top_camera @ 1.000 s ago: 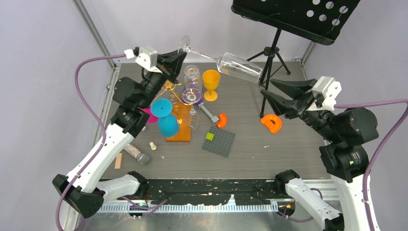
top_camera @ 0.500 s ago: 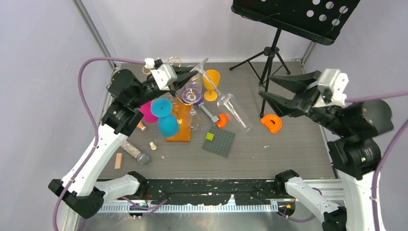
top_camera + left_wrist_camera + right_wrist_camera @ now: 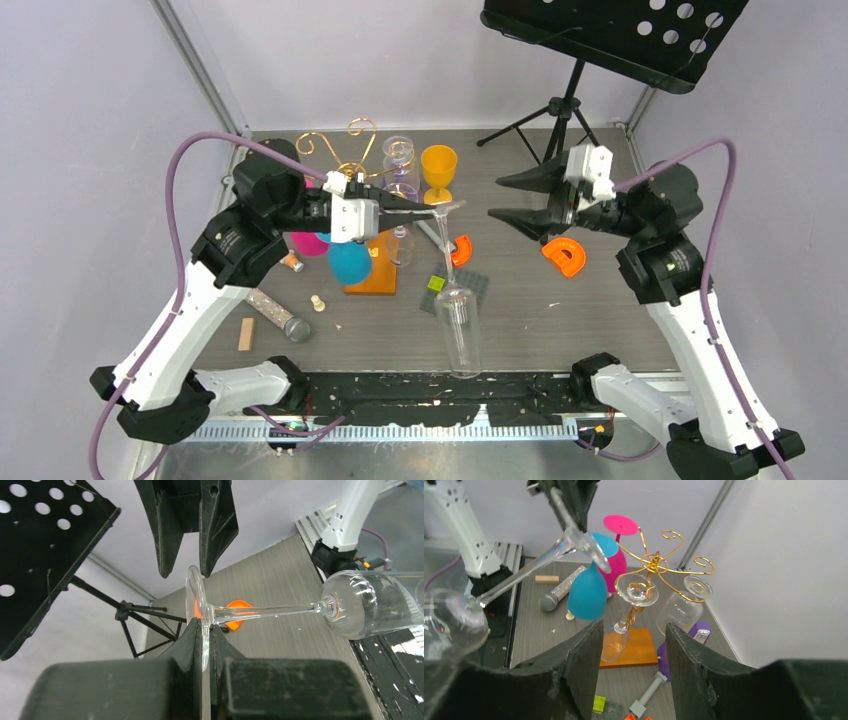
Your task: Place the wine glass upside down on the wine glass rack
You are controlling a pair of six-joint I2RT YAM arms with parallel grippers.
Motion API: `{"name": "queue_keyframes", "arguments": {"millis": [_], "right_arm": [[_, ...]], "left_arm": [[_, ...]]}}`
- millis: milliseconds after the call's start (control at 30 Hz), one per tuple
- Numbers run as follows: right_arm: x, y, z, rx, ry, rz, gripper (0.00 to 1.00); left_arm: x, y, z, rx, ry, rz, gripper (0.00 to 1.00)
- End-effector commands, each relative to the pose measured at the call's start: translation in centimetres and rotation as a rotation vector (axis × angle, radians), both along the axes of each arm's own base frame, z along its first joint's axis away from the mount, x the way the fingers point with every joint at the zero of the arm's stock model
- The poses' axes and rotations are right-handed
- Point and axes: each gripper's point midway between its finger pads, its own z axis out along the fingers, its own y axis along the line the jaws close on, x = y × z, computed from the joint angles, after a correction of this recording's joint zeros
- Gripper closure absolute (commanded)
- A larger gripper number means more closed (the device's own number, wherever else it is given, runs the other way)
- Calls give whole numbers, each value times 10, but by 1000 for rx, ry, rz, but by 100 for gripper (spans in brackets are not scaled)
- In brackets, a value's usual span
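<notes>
Clear glass on a long stem: the wine glass (image 3: pixel 460 330) is up in the air, pinched by its round foot in the left gripper (image 3: pixel 420 205), jaws clamped tight on the rim of that foot. It hangs slanted, bowl lower than the foot and pointing out toward the near edge of the table (image 3: pixel 560 320). It's just to the right of the wine glass rack (image 3: pixel 655 562), not on it. That gold wire rack has a blue glass (image 3: pixel 588 595), a pink glass (image 3: pixel 620 525) and a couple of clear glasses (image 3: pixel 681 611) hanging upside down. The right gripper (image 3: pixel 495 198) sits close by, facing the foot, jaws apart, holding nothing.
</notes>
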Motion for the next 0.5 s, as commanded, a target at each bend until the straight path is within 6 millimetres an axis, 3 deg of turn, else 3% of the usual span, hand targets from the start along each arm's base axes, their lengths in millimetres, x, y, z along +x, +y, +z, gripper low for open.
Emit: {"name": "queue_keyframes", "arguments": {"millis": [0,200,467], "right_arm": [[-31,3,25,30,-343,121,43],[-49,14,25,25,-420,238,39],[-53,34,14,-12,-407,297,40]], "left_arm": [[-21,3,7,9,-37,-83,100],[-21,-1,1,24,-18,-96,100],[-24,-8,2,17,-11,-135,100]]}}
